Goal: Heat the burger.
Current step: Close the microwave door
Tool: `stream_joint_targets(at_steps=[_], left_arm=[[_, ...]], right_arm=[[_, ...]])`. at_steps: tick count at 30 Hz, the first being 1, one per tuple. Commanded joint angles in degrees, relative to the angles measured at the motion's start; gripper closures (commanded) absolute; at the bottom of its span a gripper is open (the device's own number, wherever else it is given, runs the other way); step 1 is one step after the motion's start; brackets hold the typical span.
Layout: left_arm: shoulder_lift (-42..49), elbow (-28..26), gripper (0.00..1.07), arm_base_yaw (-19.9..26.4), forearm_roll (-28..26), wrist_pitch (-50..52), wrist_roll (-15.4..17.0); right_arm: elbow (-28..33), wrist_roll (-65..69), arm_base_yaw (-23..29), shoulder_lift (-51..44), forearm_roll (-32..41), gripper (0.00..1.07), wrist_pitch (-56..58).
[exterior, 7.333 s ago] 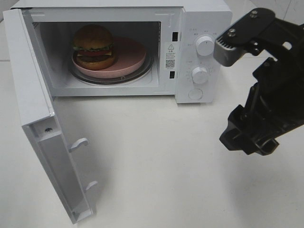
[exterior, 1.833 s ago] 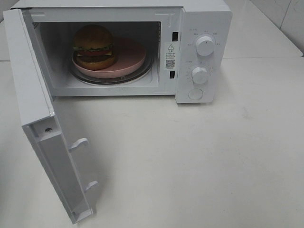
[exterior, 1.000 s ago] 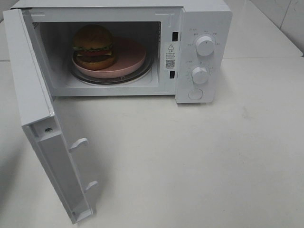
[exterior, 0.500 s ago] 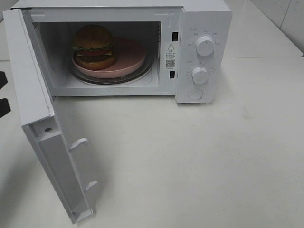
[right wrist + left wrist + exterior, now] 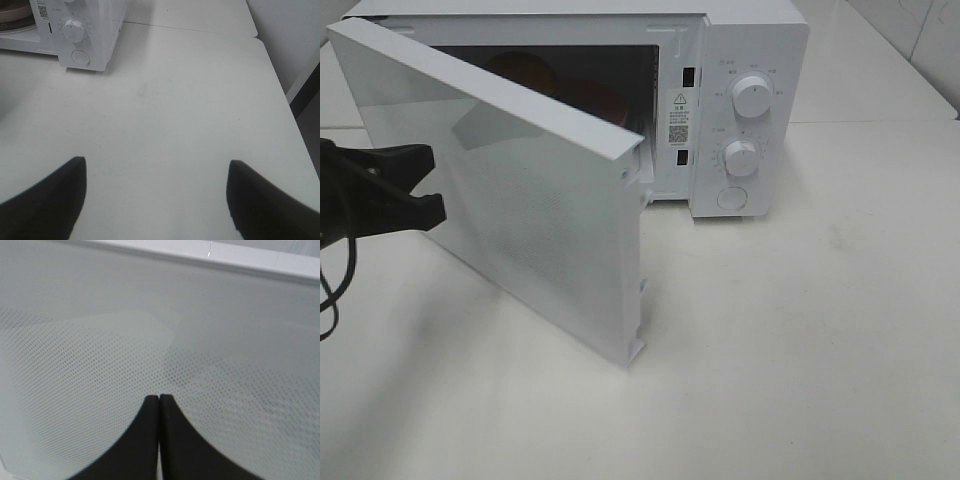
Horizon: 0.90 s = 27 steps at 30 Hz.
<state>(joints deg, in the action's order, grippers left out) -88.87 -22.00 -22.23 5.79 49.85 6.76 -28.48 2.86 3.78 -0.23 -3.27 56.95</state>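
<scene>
Upper left of the overhead shot, inside the microwave (image 5: 750,40), the burger (image 5: 523,68) sits on its plate (image 5: 608,100), mostly hidden behind the half-shut door (image 5: 530,200). Left tool (image 5: 159,405) is pinched fully closed with nothing in it, tips right up against the door's outer face. Right tool (image 5: 156,162) is spread wide and empty over the bench (image 5: 800,350). Burger looks like a soft, tall stack that'd tip or squash easily, so I'd skip the bun and take the stiff plate rim instead.
</scene>
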Motion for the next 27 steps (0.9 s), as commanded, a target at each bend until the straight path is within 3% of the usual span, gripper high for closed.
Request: stream_joint_targets(at_steps=[1,3,9,27], left_arm=[[-0.97,-1.49,1.07,-2.81,-5.79,0.74,-3.67],[-2.18,-3.27,1.07,-6.3,-13.35,0.86,-6.76],[-4.47,-7.39,1.07,-10.49,-20.0,0.86,-8.59],[-13.87,-22.69,1.07,-12.66,-20.05,-1.09,-6.76]], right_arm=[[-0.06,-0.4,-0.34,-1.49,0.29,0.32,0.06],[-0.06,-0.4,-0.34,-1.49,0.29,0.32,0.06],[-0.06,-0.4,-0.34,-1.49,0.29,0.32,0.06],[-0.06,-0.4,-0.34,-1.49,0.29,0.32,0.06]])
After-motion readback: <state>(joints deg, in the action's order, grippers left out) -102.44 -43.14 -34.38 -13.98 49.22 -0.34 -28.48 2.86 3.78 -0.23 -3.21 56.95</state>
